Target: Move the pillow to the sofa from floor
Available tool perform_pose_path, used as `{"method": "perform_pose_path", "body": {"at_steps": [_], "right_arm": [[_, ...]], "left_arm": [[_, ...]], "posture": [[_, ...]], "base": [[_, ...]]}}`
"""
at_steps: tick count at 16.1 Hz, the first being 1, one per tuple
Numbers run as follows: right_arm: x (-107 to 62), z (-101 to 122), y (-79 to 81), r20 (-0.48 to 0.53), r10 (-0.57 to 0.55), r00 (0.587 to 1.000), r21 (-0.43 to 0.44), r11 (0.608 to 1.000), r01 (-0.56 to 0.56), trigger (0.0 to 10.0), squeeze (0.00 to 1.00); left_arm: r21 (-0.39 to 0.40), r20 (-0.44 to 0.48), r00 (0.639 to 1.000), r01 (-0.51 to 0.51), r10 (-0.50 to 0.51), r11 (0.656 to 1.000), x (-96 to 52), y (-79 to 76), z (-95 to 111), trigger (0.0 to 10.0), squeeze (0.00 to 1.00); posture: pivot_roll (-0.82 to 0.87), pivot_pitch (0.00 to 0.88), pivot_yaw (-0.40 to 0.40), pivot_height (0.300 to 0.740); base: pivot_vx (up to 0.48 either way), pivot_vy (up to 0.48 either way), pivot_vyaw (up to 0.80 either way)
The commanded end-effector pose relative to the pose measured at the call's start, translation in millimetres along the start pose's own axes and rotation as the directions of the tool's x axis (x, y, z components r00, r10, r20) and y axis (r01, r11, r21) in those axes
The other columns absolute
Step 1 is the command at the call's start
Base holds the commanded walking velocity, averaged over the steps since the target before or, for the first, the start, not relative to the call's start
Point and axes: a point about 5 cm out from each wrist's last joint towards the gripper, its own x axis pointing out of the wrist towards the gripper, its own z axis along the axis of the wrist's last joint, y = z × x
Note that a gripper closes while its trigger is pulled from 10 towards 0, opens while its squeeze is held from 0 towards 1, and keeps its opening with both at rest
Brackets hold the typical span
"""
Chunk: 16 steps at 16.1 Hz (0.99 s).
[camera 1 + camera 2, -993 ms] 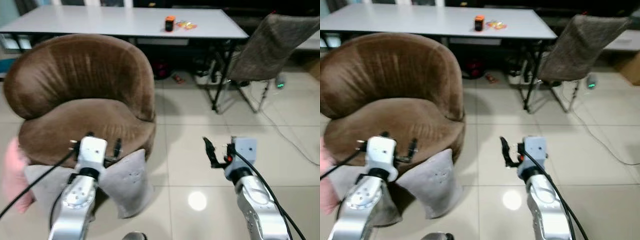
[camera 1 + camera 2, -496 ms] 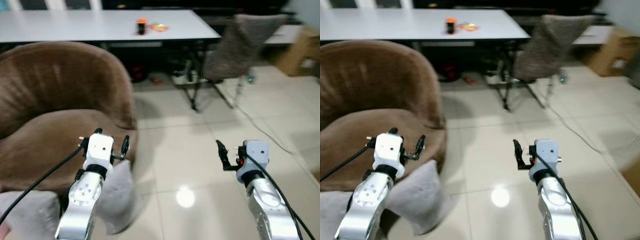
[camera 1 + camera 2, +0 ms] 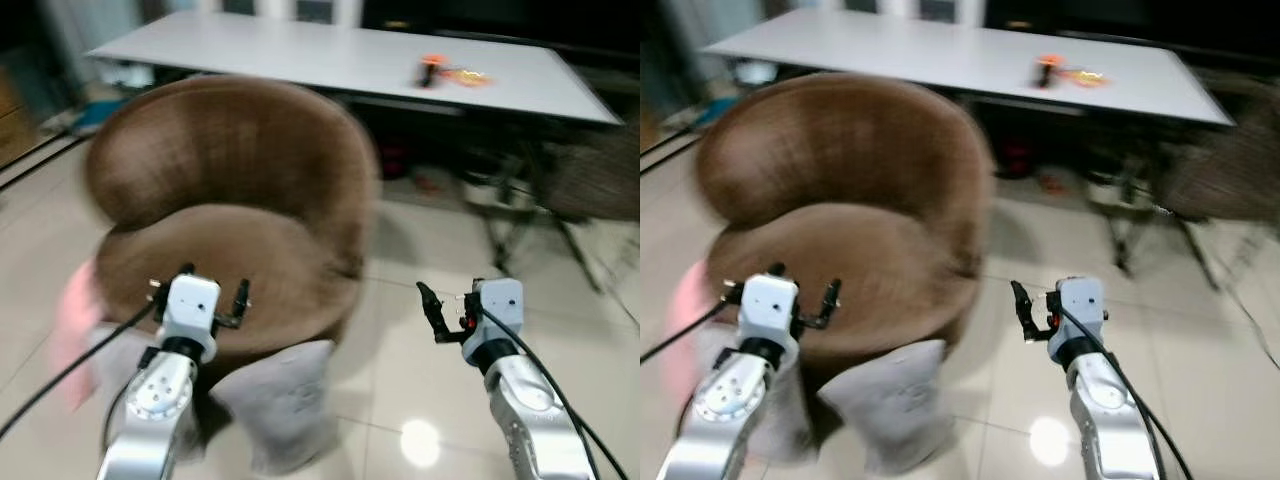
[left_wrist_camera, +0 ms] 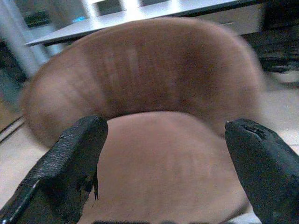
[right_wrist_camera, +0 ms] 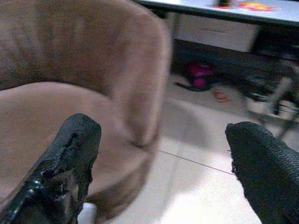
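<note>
A grey pillow [image 3: 286, 402] stands on the tiled floor, leaning against the front of the round brown sofa chair [image 3: 228, 196]. A second grey cushion [image 3: 108, 348] lies to its left, partly behind my left arm. My left gripper [image 3: 200, 287] is held up in front of the sofa's seat, above the pillows, open and empty. Its wrist view looks at the sofa seat [image 4: 163, 154] between the fingers [image 4: 70, 163]. My right gripper [image 3: 446, 314] hovers over bare floor right of the sofa, open and empty.
A pink soft thing [image 3: 68, 322] lies on the floor left of the sofa. Behind the sofa stands a long white table [image 3: 330, 55] with a small orange object [image 3: 430, 70]. A blurred chair [image 3: 590, 180] and cables are at the right.
The camera has swung left, so the sofa is in the middle again and the chair has slid to the right edge. Both arms have moved along with it, grippers still open.
</note>
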Motion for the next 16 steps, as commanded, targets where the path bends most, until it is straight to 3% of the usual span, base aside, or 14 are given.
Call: {"method": "perform_pose_path", "body": {"at_steps": [1, 4, 8, 10, 14, 16], "right_arm": [[2.2, 4, 2.5, 0.019, -0.005, 1.0, 0.018, 1.0, 0.004, 10.0, 0.0], [2.4, 4, 3.1, 0.02, -0.041, 0.999, 0.042, 0.998, 0.04, 10.0, 0.0], [3.8, 8, -1.1, 0.027, -0.105, 0.994, 0.042, 0.994, 0.104, 10.0, 0.0], [3.8, 0, -7.4, -0.011, -0.192, 0.981, 0.113, 0.975, 0.192, 10.0, 0.0], [1.0, 0, -3.0, -0.005, -0.171, 0.985, 0.094, 0.981, 0.171, 10.0, 0.0], [-0.2, 2, 2.9, 0.006, -0.117, 0.993, 0.074, 0.99, 0.117, 10.0, 0.0]], "left_arm": [[0.009, -0.006, 1.0, -0.025, 0.026, 1.0, -1.6, 5.3, -1, 10.0, 0.27], [0.025, -0.005, 0.999, -0.039, 0.039, 0.999, 3.9, 9.4, 1, 10.0, 0.26], [0.02, 0.002, 1.0, -0.017, 0.017, 1.0, 9.1, 8.4, 3, 10.0, 0.32], [0.035, 0.007, 1.0, 0.003, -0.003, 0.999, 11.2, 7.1, 4, 10.0, 0.31], [0.024, 0.0, 1.0, 0.021, -0.021, 0.999, 8.9, 8.4, 2, 10.0, 0.31], [0.018, 0.003, 1.0, 0.03, -0.03, 0.999, 7.4, 7.7, 3, 10.0, 0.31]], "posture": [[0.03, 0.0, -0.028, 0.74], [0.02, 0.0, -0.02, 0.74], [0.03, 0.0, -0.024, 0.74], [0.03, 0.0, -0.022, 0.74], [0.02, 0.002, 0.01, 0.74], [0.02, 0.011, 0.018, 0.74]], "base": [[0.0, 0.0, 0.8], [0.0, 0.0, 0.8], [0.156, 0.0, 0.0], [0.435, 0.0, 0.0], [0.421, 0.0, 0.0], [0.405, 0.0, 0.73]]}}
